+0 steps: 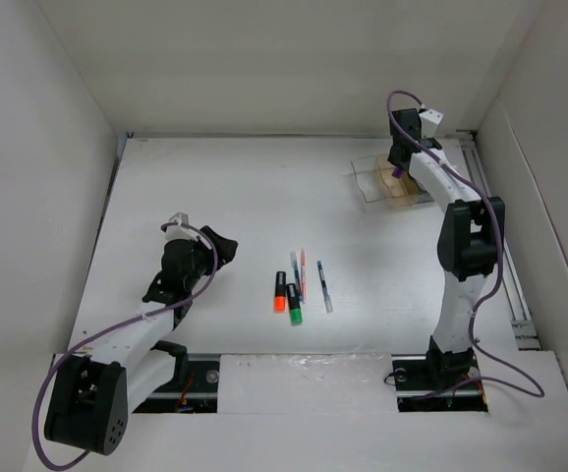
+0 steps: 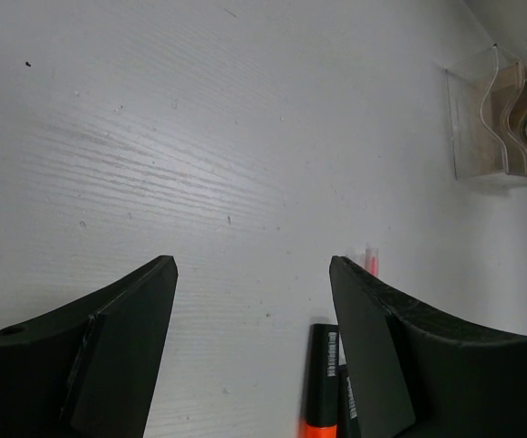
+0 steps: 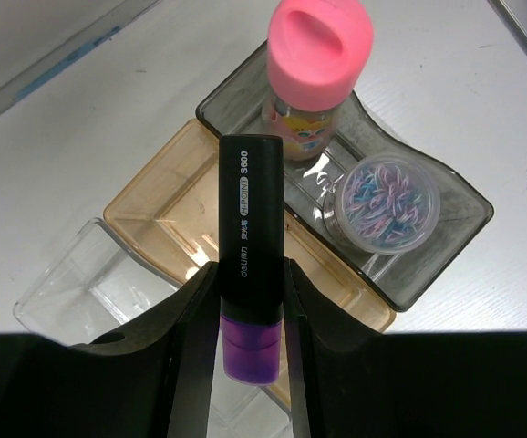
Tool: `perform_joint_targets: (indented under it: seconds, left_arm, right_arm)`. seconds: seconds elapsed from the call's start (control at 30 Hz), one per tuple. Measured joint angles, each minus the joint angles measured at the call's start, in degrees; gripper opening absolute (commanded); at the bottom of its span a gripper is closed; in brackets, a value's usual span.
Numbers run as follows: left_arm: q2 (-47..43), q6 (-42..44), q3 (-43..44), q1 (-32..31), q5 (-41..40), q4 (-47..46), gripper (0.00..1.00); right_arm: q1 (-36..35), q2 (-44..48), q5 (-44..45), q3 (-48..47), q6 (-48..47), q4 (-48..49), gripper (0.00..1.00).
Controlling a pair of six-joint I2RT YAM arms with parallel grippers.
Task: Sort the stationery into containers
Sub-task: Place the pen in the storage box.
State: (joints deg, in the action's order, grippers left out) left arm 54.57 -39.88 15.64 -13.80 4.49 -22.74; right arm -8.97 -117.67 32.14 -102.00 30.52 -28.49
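**Purple highlighter gripped over the organiser**

The purple-tipped highlighter (image 3: pixel 251 228), its black barrel printed "S600" beside finer print too small to read, is clamped near its tip between the right fingers (image 3: pixel 186 356), over the amber compartment of the organiser (image 3: pixel 145 214). The pink-capped bottle (image 3: pixel 314 64) and round jar (image 3: pixel 387 201) sit in the smoky grey compartment. The right arm (image 1: pixel 466 246) reaches to the worktop's (image 1: pixel 245 197) far right, wrist bent down. The left fingers (image 2: pixel 118 347), low over the worktop, are apart and empty, beside the orange highlighter (image 2: pixel 323 383)

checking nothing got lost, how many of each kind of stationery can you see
highlighters: 3 (purple, orange, green)
pens: 3
pink-capped bottle: 1
round jar: 1
total: 8
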Motion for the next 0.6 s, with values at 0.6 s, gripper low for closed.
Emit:
perform_joint_targets:
  seconds: [0.6]
  left_arm:
    - [-1.8, 0.5, 1.3, 0.0, -0.3, 2.8, 0.65]
  right_arm:
    - [-1.4, -2.4, 3.5, -0.2, -5.3, 0.2, 0.23]
